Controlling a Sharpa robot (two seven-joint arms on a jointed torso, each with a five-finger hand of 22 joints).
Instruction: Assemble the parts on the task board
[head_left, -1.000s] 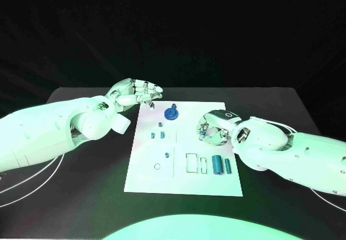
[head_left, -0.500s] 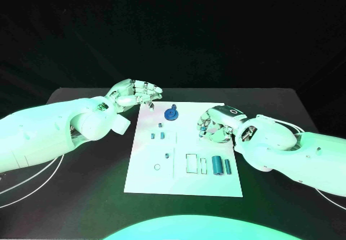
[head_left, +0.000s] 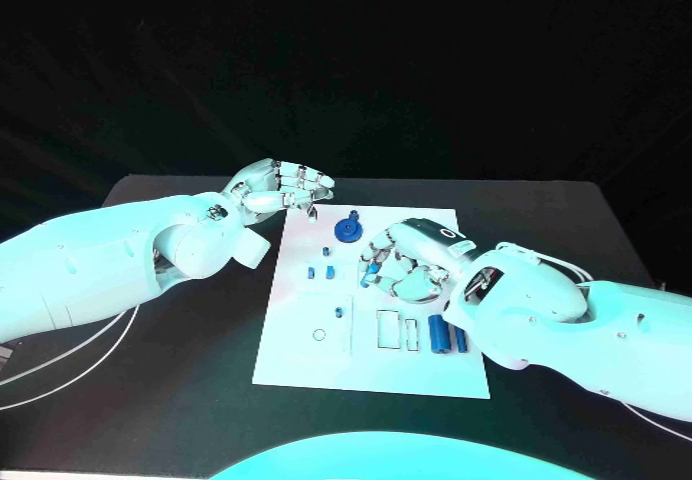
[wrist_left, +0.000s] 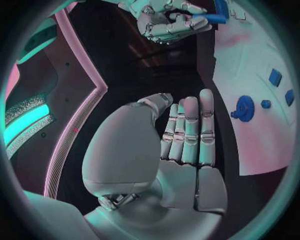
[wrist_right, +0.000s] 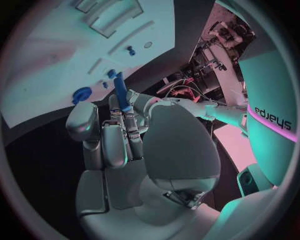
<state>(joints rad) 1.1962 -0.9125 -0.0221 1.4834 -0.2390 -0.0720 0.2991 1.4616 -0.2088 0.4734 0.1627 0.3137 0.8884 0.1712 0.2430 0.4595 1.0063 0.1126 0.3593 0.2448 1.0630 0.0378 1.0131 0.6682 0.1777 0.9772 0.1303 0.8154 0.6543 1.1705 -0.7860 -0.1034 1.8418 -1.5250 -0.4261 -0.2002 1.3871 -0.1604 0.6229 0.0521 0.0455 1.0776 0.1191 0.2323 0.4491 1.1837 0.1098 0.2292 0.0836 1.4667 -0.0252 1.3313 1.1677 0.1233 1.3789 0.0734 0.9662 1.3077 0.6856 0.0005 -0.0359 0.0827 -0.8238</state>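
Note:
The white task board lies in the middle of the table. My right hand hovers over its middle and pinches a slim blue peg; the right wrist view shows that peg held between the fingertips above the board. A blue gear stands near the board's far edge. Two small blue pieces stand just left of the held peg. Two blue cylinders lie at the board's right side. My left hand hangs by the far left corner, fingers curled in on nothing.
Rectangular slots and a small ring hole sit in the board's near half. Thin cables lie on the black table beside my left arm. The left wrist view also shows my right hand and the gear.
My right hand has moved left across the board with the blue peg, from the right edge toward the small blue pieces. The left hand has hardly moved.

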